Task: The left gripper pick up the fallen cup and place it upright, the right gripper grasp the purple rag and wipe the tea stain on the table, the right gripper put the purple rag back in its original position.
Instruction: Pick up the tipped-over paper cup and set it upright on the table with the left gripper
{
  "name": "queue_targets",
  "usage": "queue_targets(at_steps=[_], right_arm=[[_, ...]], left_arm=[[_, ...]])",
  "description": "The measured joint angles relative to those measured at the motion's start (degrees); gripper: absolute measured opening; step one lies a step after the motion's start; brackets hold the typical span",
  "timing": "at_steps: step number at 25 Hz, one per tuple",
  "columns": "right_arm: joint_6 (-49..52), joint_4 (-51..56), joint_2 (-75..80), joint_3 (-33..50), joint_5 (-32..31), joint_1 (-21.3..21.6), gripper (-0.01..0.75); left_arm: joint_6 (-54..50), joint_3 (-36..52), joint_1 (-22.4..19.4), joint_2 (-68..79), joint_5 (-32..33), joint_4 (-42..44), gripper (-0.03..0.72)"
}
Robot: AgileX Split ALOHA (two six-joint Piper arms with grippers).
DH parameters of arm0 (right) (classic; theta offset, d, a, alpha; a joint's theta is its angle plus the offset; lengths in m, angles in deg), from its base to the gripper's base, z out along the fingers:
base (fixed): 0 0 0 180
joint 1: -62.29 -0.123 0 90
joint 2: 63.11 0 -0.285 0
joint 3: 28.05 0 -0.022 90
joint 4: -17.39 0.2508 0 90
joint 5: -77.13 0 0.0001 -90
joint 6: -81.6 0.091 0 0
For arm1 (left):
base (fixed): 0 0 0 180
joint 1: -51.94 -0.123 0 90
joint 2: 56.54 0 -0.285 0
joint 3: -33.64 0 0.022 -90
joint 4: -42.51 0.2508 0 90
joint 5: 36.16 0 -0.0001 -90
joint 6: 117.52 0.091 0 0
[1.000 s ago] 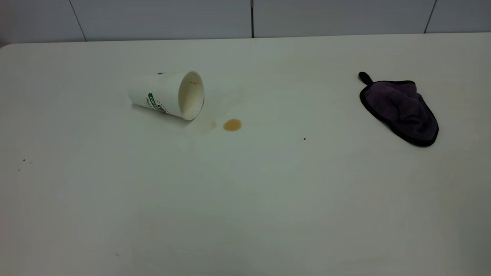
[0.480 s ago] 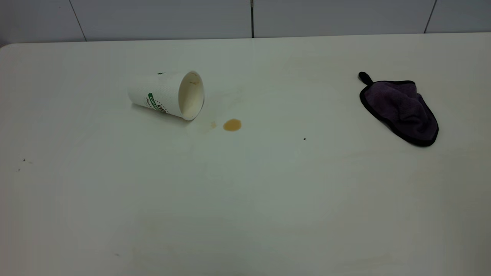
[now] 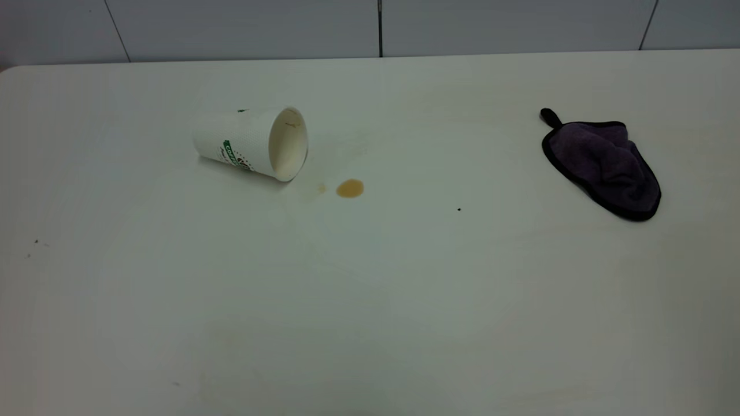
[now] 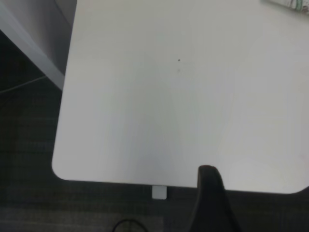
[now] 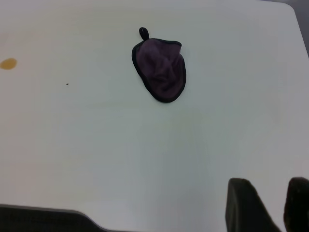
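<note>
The cup (image 3: 248, 141) lies on its side at the table's (image 3: 370, 300) back left, mouth toward the right; a sliver of it shows in the left wrist view (image 4: 292, 3). The tea stain (image 3: 350, 188) sits just right of the mouth and also shows in the right wrist view (image 5: 8, 63). The purple rag (image 3: 604, 164) lies flat at the back right, also in the right wrist view (image 5: 161, 72). Neither arm shows in the exterior view. My left gripper (image 4: 263, 179) hangs over the table's corner, one finger (image 4: 210, 193) showing. My right gripper (image 5: 271, 186) is empty, far from the rag, fingers slightly apart.
A tiny black speck (image 3: 459, 209) lies between the stain and the rag. A grey panelled wall (image 3: 243, 29) runs behind the table's back edge. The rounded table corner (image 4: 60, 169) and dark floor show in the left wrist view.
</note>
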Motion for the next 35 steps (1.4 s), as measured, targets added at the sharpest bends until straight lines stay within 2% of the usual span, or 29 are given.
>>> queue_targets(at_steps=[5,11,14,24,30,35], right_arm=[[0.00,0.00,0.00,0.00,0.00,0.00,0.239],[0.00,0.00,0.00,0.00,0.00,0.00,0.239],[0.00,0.00,0.00,0.00,0.00,0.00,0.239],[0.00,0.00,0.00,0.00,0.00,0.00,0.239],[0.00,0.00,0.00,0.00,0.00,0.00,0.239],[0.00,0.00,0.00,0.00,0.00,0.00,0.239]], left_arm=[[-0.91,-7.07,0.00,19.76,-9.19,2.33,0.549],[-3.51,-14.51,1.81,37.61,-11.99,3.58,0.636],[-7.01,-17.76,6.12,44.98,-13.68,7.09,0.655],[-32.03,-32.38,28.76,72.04,-11.31,30.88,0.657],[-36.33,-42.69,36.27,88.99,-10.57,37.29,0.650],[-36.49,-51.01,38.90,100.48,-9.41,39.85,0.636]])
